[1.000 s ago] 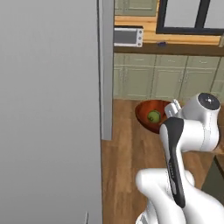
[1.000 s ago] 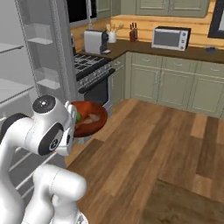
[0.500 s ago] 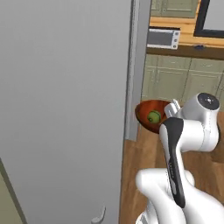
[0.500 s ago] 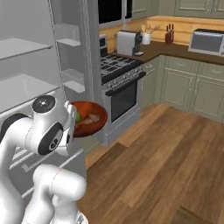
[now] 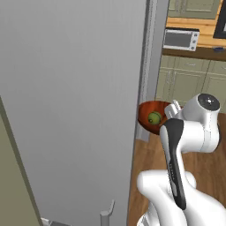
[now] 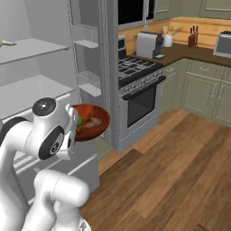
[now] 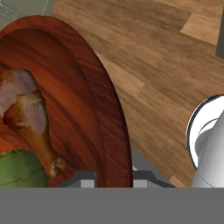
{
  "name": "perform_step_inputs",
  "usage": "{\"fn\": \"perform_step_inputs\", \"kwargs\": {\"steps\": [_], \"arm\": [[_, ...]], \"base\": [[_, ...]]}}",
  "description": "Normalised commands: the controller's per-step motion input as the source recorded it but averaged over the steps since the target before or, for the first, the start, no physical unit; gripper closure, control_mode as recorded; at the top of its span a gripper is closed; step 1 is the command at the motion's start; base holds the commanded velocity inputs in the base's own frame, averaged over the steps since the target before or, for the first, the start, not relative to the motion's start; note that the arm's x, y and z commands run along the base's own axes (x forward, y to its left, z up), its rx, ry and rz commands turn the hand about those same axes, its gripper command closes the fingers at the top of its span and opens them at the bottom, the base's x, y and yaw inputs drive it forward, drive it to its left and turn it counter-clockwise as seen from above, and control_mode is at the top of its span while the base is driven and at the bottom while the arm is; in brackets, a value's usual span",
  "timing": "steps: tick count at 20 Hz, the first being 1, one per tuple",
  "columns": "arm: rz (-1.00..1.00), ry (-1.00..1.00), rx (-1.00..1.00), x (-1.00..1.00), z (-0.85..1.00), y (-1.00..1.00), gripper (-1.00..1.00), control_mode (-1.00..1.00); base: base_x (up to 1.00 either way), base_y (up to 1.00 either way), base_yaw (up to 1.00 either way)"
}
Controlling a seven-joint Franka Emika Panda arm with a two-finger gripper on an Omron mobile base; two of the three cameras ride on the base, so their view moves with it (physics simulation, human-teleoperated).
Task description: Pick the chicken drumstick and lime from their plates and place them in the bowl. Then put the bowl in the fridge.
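My jaws are pinched tight on the near rim of the bowl (image 7: 105, 109), one tip either side of the wood, and I hold it clear above the wooden floor (image 7: 166, 52). Right by that gripped rim lies the lime (image 7: 19, 168), green and glossy, and it touches the knobbly bone end of the chicken drumstick (image 7: 30, 118). The drumstick stretches away from the rim across the middle of the bowl, pale meat at its far end. From the right base view the bowl sits level at my wrist, just in front of the open fridge (image 6: 45, 85), about level with its lower pale shelf. In the left base view the fridge door (image 5: 75, 101) stands beside me, its edge just next to the bowl. Beyond, a stove (image 6: 137, 90) stands against the far wall.
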Motion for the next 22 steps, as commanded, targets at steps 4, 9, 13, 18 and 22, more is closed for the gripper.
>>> {"fn": "perform_step_inputs", "kwargs": {"steps": [4,9,13,18,22], "arm": [[0.0,0.0,0.0,0.0,0.0,0.0,1.0,1.0],[0.0,0.0,0.0,0.0,0.0,0.0,1.0,1.0],[0.0,0.0,0.0,0.0,0.0,0.0,1.0,1.0],[0.0,0.0,0.0,0.0,0.0,0.0,1.0,1.0],[0.0,0.0,0.0,0.0,0.0,0.0,1.0,1.0]], "base": [[0.77,-0.36,0.07],[0.6,-0.79,-0.05],[0.35,-0.78,-0.29],[0.45,-0.68,-0.34],[0.96,-0.6,-0.21]]}}
